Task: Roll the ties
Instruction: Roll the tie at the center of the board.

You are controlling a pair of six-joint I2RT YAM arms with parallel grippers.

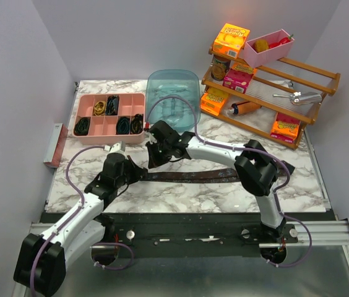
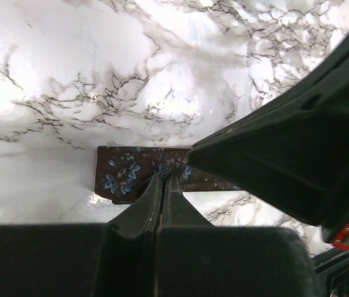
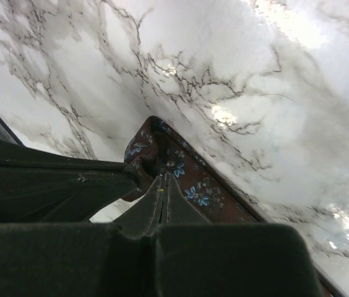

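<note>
- Nearest, at 6 o'clock in the overhead view, are the two arm bases. Both arms reach in over the marble desk (image 1: 180, 199) and meet just left of its middle.
- Left claw (image 2: 162, 182): the fingers are pressed together with only a hairline between them. The tips rest on the near edge of the tie's blunt end. I cannot tell whether any cloth is nipped between them.
- Right claw (image 3: 162, 182): it is likewise drawn to a slit and comes at the same end from about 12 o'clock. A hold on the fabric can't be confirmed here either. The two claws sit just beside each other, and each shows in the other's wrist view.
- Dark brown necktie (image 1: 199, 177), with small blue flowers, lies flat and at full length on the desk. It runs from the claws at 9 o'clock toward 3 o'clock and passes under the right arm's elbow. No coil shows in it yet.
- By my reading, this tie is at the very start: the end has been found and the first fold begun, while the rest of the roll is left to do.
- Farther off, at 11 o'clock, a pink compartment tray (image 1: 109, 138) holds several rolled ties (image 1: 82, 126), one dark coil to a compartment. Some compartments look bare, so part of the job seems done.
- Farthest are a blue translucent tub (image 1: 173, 86) at 12 o'clock and a wooden rack (image 1: 314, 83) of snack boxes at about 2 o'clock.
</note>
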